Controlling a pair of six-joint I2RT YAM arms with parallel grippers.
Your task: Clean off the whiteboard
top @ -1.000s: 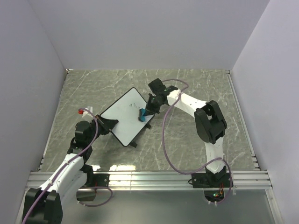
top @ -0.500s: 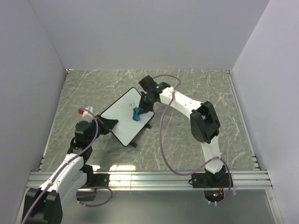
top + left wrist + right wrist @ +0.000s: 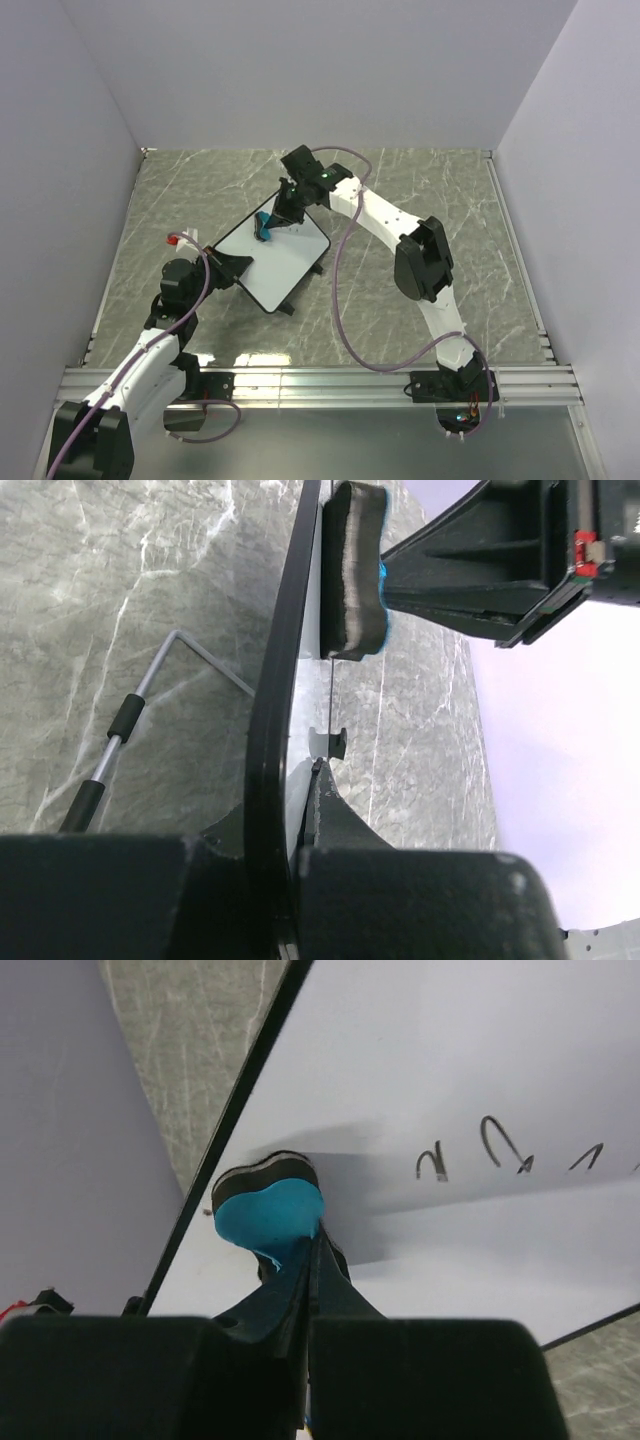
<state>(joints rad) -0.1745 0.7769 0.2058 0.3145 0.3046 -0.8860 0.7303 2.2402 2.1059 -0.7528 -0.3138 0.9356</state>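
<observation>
The right hand (image 3: 272, 218) is clamped on the blue eraser (image 3: 268, 1210) and presses its felt face flat against the whiteboard (image 3: 280, 262). Over the last second it has dragged the eraser across the board, from the right edge to a spot near the far-left edge. The left hand (image 3: 232, 266) is closed on the board's near-left frame and has stayed there, steadying it. The board sits left of centre on the bench (image 3: 200, 190), with the frame seen edge-on in the left wrist view.

The stroke looks to have cleared one band, but the right wrist view shows three small black marks (image 3: 500, 1145) remaining beside the swept path. The job therefore appears partly done. Another pass over those marks is likely needed.
</observation>
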